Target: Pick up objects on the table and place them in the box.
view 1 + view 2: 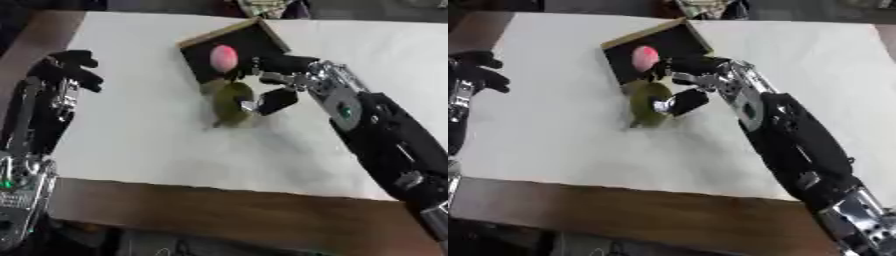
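R hand (293,82) fingers curl round an olive-green roundish object (232,102), thumb low, fingers above; object sits on the white table (157,135) just in front of the dark box (249,42). Pink ball (224,57) already in box. Step: pickup, prob. Next: lift, carry over box rim, release. Can't tell if object's off the table. L hand (74,67) idle at left, fingers relaxed.

No legible text, labels, brands or numbers are seen in either view. Nothing readable is found on the box (234,49), the white table cover (157,135) or the arms. Cluttered items at the far edge are too blurred to be read.
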